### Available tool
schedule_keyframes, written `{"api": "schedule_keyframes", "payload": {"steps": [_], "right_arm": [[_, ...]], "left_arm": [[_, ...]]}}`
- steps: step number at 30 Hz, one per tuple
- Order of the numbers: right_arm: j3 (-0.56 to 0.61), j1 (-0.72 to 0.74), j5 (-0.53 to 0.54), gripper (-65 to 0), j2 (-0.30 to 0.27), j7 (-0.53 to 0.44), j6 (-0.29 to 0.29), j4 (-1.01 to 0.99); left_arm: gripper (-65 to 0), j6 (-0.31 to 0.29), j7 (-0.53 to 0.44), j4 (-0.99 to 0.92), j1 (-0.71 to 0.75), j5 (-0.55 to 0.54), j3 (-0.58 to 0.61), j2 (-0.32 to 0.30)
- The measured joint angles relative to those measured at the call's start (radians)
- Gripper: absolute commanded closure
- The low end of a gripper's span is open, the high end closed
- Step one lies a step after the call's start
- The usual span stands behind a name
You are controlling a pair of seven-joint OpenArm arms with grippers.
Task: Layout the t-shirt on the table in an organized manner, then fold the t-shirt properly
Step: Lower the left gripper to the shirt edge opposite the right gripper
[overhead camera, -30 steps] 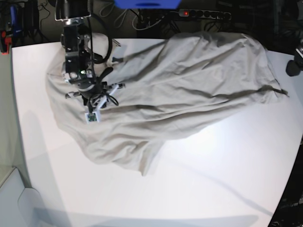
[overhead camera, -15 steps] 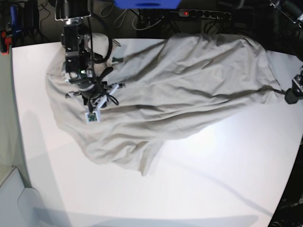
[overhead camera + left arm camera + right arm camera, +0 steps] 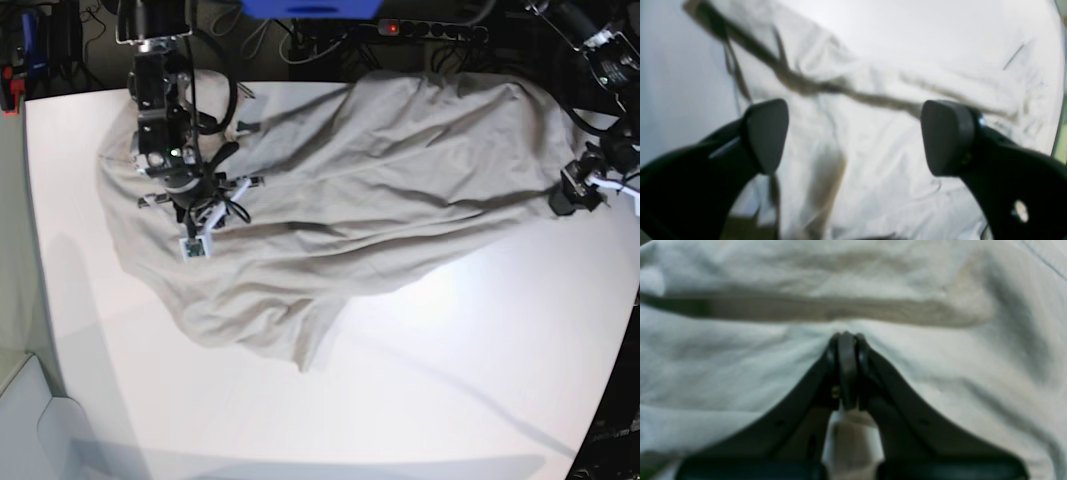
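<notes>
The beige-grey t-shirt point(image 3: 380, 170) lies crumpled across the white table point(image 3: 450, 370), from the far left to the far right, with a bunched flap point(image 3: 290, 335) hanging toward the front. My right gripper point(image 3: 200, 215) presses on the shirt's left part. In the right wrist view it point(image 3: 846, 340) is shut with a pinch of the cloth point(image 3: 853, 286) between its jaws. My left gripper point(image 3: 562, 200) is at the shirt's right edge. In the left wrist view it point(image 3: 857, 133) is open wide above wrinkled cloth point(image 3: 873, 173) with a dark seam fold point(image 3: 800, 83).
A power strip point(image 3: 430, 30) with a red light and cables lie behind the table's far edge. A blue object point(image 3: 310, 8) sits at the top middle. A pale grey surface point(image 3: 30, 420) adjoins the table's front left corner.
My left arm has come in from the right edge of the base view to the shirt's right corner. The right arm and the shirt have not moved.
</notes>
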State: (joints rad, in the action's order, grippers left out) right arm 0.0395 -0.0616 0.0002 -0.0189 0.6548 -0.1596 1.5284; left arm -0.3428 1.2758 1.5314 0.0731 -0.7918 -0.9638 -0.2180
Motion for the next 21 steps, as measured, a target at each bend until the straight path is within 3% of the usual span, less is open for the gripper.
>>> {"api": "schedule_keyframes", "payload": {"steps": [8,12,21], "right_arm": [[0.0,0.0,0.0,0.0,0.002,0.0,0.0,0.0],[0.001,-0.002,0.0,0.0,0.002,0.0,0.0,0.0],[0.001,-0.002,0.0,0.0,0.002,0.0,0.0,0.0]], "left_arm": [[-44.2,-0.003,-0.113,-0.109,-0.024,-0.015,-0.01,0.035],[-43.8,-0.005,-0.119,-0.233,-0.043,-0.021,-0.076,0.078],[-43.8,-0.002,-0.125,-0.27,-0.073,-0.027,-0.097,0.077]]}}
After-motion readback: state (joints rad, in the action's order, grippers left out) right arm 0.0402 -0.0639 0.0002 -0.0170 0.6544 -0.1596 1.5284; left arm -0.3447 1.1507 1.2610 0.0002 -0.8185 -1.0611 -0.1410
